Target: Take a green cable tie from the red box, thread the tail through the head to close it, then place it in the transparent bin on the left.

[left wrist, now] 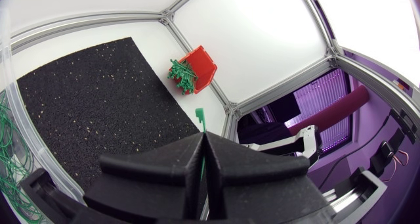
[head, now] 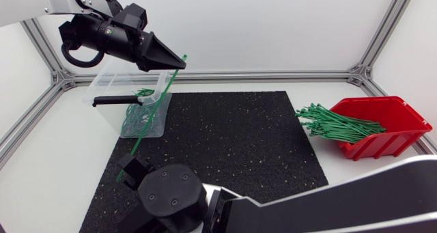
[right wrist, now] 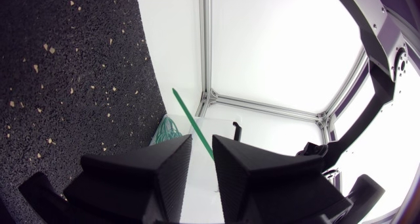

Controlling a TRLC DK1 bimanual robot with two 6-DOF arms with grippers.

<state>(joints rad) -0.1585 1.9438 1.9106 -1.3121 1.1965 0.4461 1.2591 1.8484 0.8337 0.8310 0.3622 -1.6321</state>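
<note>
My left gripper point(head: 179, 62) hangs above the transparent bin point(head: 102, 89), shut on a green cable tie point(head: 157, 110) close to its head. In the left wrist view the tie's head point(left wrist: 199, 113) pokes out past the closed fingertips of that gripper point(left wrist: 203, 145). The tie runs straight down across the bin's corner to my right gripper point(head: 126, 166) at the mat's front left. The right wrist view shows the tie point(right wrist: 190, 122) entering the gap of this gripper point(right wrist: 202, 148), whose fingers stand apart, wider than the tie. The red box point(head: 389, 117) lies at the far right.
Several green ties point(head: 334, 124) spill from the red box toward the black mat point(head: 225, 144). More ties point(head: 140, 117) lie inside the transparent bin. My right arm's links cover the table's front edge. Aluminium frame rails run along the table's back and sides.
</note>
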